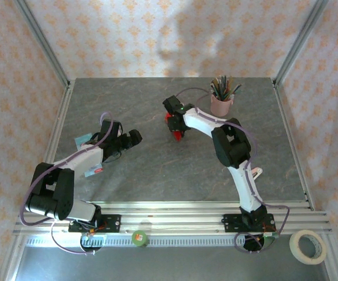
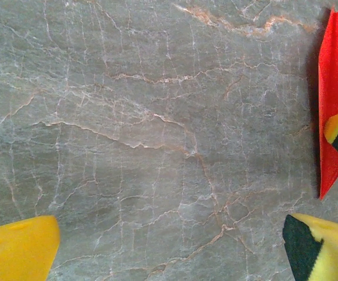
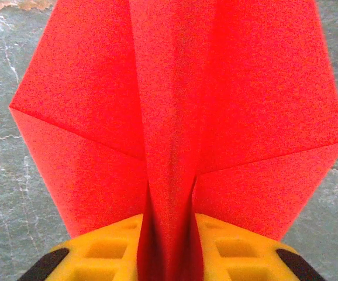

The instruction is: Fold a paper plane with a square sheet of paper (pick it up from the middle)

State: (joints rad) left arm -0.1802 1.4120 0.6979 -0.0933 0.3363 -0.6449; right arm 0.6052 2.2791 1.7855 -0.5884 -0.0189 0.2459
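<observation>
Right wrist view: paper plane (image 3: 175,117), bright red, centre crease running up the frame, wings spread L & R over the grey marbled table (image 3: 5,193). Its folded keel stands upright in the gap btwn the yellow fingers (image 3: 104,254) of the right gripper (image 3: 169,249). Jaws are a narrow way apart and the keel fills the gap; can't tell if it's pinched or just sitting there. Top external view: right arm reaches fwd to mid-table, red paper poking out at the gripper tip, left of the pink pencil cup (image 1: 221,105) and apart from it. Left gripper (image 1: 135,137) sits low over the table, left of the plane, not touching it, pointing its way. Left wrist view: its two yellow fingers sit at opposite bottom corners, spread wide, bare stone btwn them, no hold on anything. The plane's pointed edge shows at the right edge of that frame, w/ a yellow-black fingertip of the other gripper against it. Roll of tape (image 1: 307,246) lies by the rail at the near-right corner.
</observation>
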